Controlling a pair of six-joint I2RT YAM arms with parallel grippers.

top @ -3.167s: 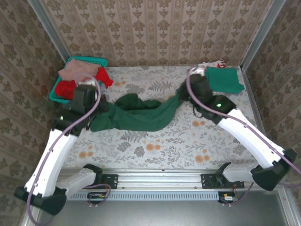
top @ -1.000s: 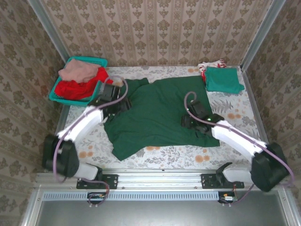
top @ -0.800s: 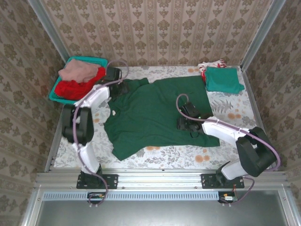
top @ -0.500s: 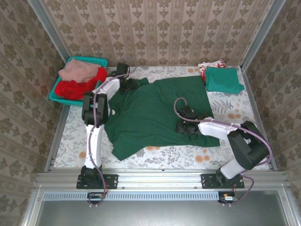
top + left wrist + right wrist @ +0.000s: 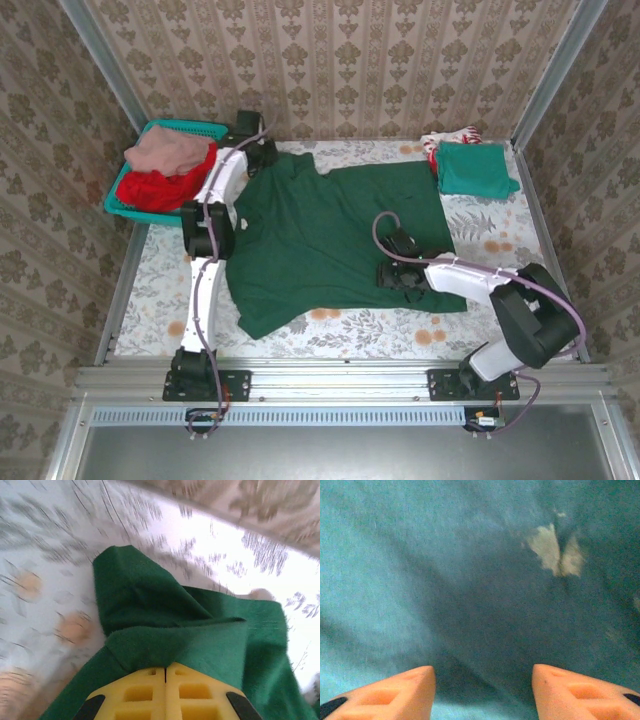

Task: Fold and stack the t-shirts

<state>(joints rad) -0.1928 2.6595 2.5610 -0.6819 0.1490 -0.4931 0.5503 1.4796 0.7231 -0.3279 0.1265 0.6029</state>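
- left claw (image 5: 165, 672): the yellow fingers are pressed together with a fold of the dark green t-shirt (image 5: 320, 240) pinched at the tips. It looks like the sleeve at the far-left corner. My guess is it grabs there so it can tug that sleeve flat or flip it in for the first fold.
- right claw (image 5: 482, 675): the orange fingers are spread with nothing between them, right down over the green cloth on the shirt's near-right part. I can't tell if it's touching. It's probably parked there so the shirt doesn't slide when the other end gets pulled.
- dark green t-shirt: it's spread mostly flat across the middle of the table (image 5: 180, 290), so I'd say it's the one being folded now and no fold is made yet.
- far-right corner: the teal-green t-shirt (image 5: 475, 168) lies folded, with the white-red t-shirt (image 5: 445, 140) peeking out at its far-left edge. That reads as the finished stack, kept out of the working area.
- far-left: the teal mesh basket (image 5: 185, 128) holds the dusty pink t-shirt (image 5: 165, 150) heaped on the red t-shirt (image 5: 160, 190), both crumpled and presumably waiting their turn.
- count: 5 tees in all, with 1 spread out, 2 in the corner and 2 in the basket. There's 1 basket and 2 claws.
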